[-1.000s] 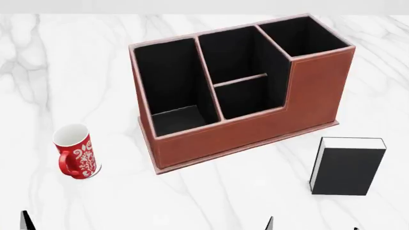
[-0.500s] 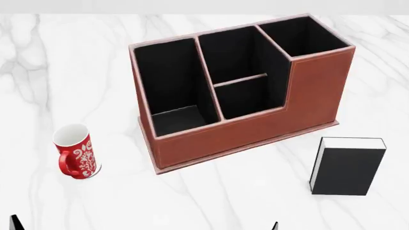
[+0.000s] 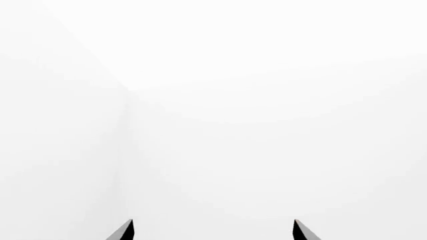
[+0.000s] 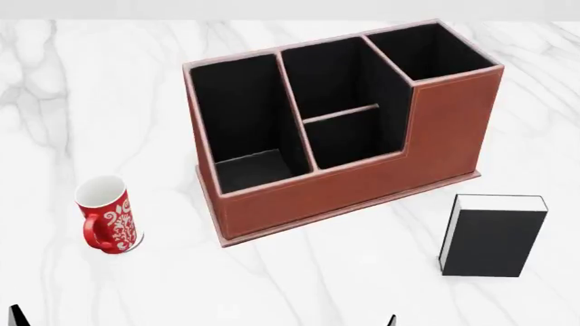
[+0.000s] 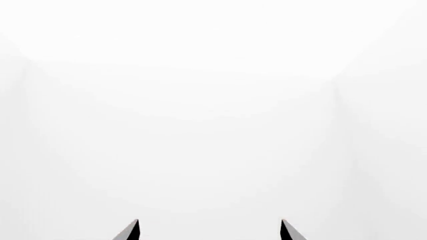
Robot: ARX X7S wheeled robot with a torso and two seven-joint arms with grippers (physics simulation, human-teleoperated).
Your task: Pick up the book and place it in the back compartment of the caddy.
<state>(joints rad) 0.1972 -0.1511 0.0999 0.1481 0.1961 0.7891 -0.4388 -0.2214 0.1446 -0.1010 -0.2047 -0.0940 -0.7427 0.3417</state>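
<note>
Looking down from the head camera, I see the caddy (image 4: 349, 136) sitting across the middle of the white marble desk (image 4: 109, 88), its long axis running roughly from 8 o'clock to 2 o'clock. Its tall wall section rises at the 2 o'clock end and steps down to a low wall along the near side. All four black-lined cells show nothing inside them. The front compartment (image 4: 355, 139), the small cell between the thin crossbar and the low wall, sits near the centre of the caddy.

At about 4 o'clock from the caddy, near it but apart, the book (image 4: 494, 236) rests on the desk, black cover facing me and the white page block showing along its top and left edges. I think it stands upright, though from this steep angle it could be lying flat.

A red mug (image 4: 107, 216) with a white pattern and white interior stands upright at about 8 o'clock from the caddy, well apart from it, handle on its left side.

My left pincer (image 3: 212, 231) shows only two dark fingertips (image 3: 123, 232) in its wrist view, spread wide with nothing between them, against a blank white background. My right pincer (image 5: 209, 231) looks the same: two dark tips set wide apart, gripping nothing. In the head view only slivers of dark tips peek in at the bottom edge, well short of the book.
</note>
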